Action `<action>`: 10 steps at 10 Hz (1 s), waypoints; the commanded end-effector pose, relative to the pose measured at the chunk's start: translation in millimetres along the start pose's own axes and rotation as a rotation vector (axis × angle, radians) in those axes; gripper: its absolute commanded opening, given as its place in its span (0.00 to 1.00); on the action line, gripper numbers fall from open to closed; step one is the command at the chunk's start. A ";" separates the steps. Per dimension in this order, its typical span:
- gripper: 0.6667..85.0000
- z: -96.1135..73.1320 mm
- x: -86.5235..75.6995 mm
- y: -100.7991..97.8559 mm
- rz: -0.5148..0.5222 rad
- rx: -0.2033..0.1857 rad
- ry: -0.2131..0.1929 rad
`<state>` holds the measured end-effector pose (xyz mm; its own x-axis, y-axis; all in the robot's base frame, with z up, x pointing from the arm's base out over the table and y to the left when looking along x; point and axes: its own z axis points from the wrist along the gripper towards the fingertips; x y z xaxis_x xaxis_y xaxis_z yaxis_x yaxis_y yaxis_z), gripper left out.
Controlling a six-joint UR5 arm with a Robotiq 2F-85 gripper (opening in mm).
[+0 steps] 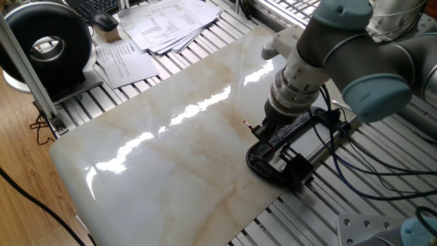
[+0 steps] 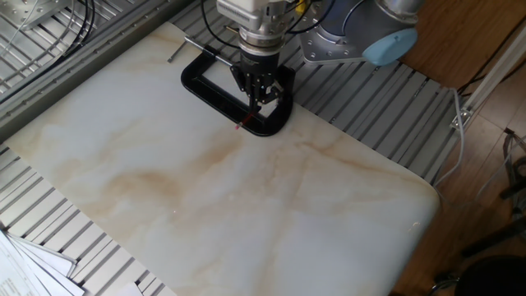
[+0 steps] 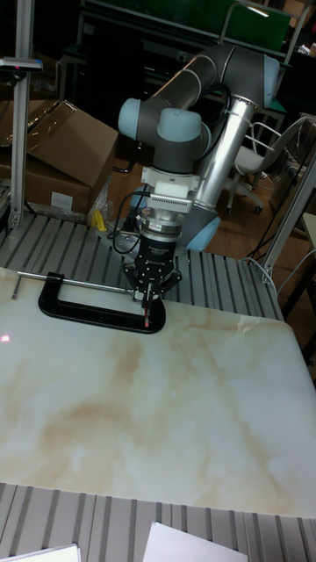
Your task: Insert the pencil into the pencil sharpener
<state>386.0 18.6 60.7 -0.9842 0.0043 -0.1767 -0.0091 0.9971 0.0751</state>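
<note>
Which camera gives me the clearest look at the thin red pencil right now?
The tall fixed view: the thin red pencil hangs from the gripper over the black C-clamp. The other fixed view shows a short red tip; one fixed view shows only a tiny end.

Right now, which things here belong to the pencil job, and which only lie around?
Job:
- red pencil, held by the gripper
- pencil sharpener: not clearly visible

Lying about:
- black C-clamp
- printed papers
- cardboard box

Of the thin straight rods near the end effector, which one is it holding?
The red pencil, gripped in the end effector; the silver bar is part of the C-clamp.
</note>
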 end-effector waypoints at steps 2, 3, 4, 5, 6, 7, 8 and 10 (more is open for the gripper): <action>0.18 -2.7 2.8 4.9 -0.007 -0.053 0.013; 0.43 -3.6 2.6 4.2 -0.027 -0.054 0.013; 0.46 -4.0 3.2 3.3 -0.033 -0.051 0.019; 0.49 -3.9 3.3 2.7 -0.041 -0.046 0.022; 0.50 -4.0 2.9 2.1 -0.044 -0.043 0.022; 0.51 -4.5 0.4 1.9 -0.047 -0.036 0.022; 0.51 -6.1 -4.6 1.6 -0.050 -0.025 0.027; 0.50 -9.4 -20.3 6.4 -0.051 -0.004 0.052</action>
<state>389.2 19.1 66.6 -0.9885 -0.0485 -0.1433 -0.0607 0.9948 0.0821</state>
